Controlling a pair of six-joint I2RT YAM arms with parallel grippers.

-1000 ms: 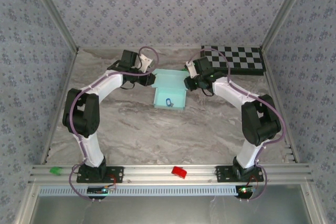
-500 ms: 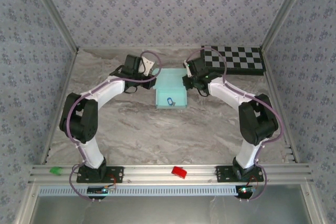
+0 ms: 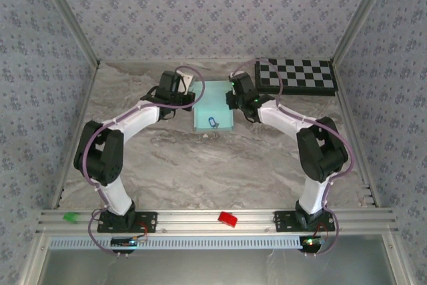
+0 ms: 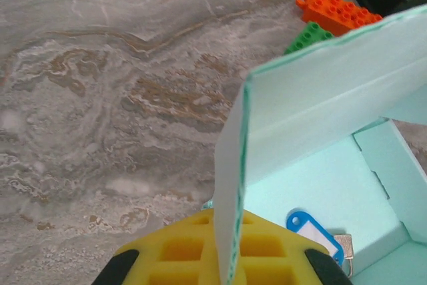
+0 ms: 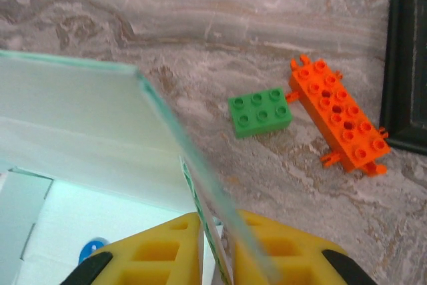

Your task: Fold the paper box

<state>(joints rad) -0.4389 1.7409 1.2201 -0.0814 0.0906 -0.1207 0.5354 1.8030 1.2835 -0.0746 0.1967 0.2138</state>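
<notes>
The pale aqua paper box [image 3: 213,106] lies at the back middle of the table, partly folded with its walls raised. A blue-and-white label [image 3: 213,122] lies inside it near its front edge. My left gripper [image 3: 189,98] is shut on the box's left wall. In the left wrist view that wall [image 4: 230,185] stands on edge between the yellow fingers [image 4: 167,251], with the label [image 4: 313,226] on the box floor. My right gripper [image 3: 233,98] is slightly open around the right wall. In the right wrist view that thin wall [image 5: 193,165] runs between the yellow fingers [image 5: 160,251].
A black-and-white checkerboard [image 3: 297,75] lies at the back right; its dark edge [image 5: 407,65] is close to my right gripper. A green brick [image 5: 260,111] and an orange brick [image 5: 337,115] lie on the marble between box and board. A red block [image 3: 228,218] sits on the front rail.
Both grippers moved toward the back and closer together, carrying the box with them. The box looks about as wide as before, with its side walls turned more upright.
</notes>
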